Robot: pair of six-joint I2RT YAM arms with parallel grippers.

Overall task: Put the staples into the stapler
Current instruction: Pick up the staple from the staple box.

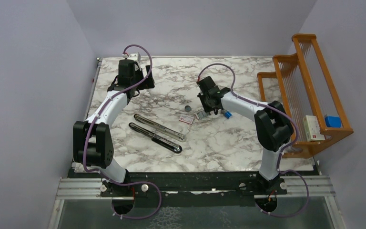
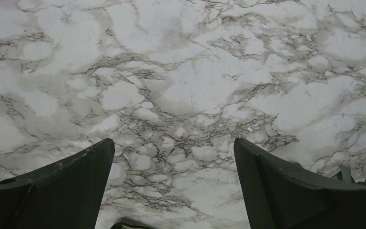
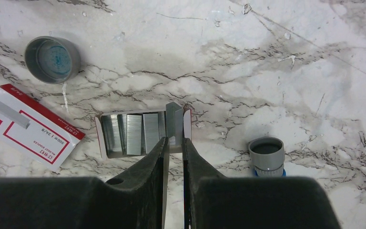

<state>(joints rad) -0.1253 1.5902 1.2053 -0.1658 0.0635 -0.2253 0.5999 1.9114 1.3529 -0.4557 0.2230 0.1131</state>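
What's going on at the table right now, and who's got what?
The right hand is down at the open staple tray, closed on one upright strip of staples, while the other strips lie flat in the tray. The stapler lies opened out at mid-table with neither hand on it. The left hand is open and empty, hovering over the bare marble table at the far left.

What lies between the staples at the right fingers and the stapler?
The white-and-red box lies flat on the table between the staples and the stapler; a lifted carry should clear it.
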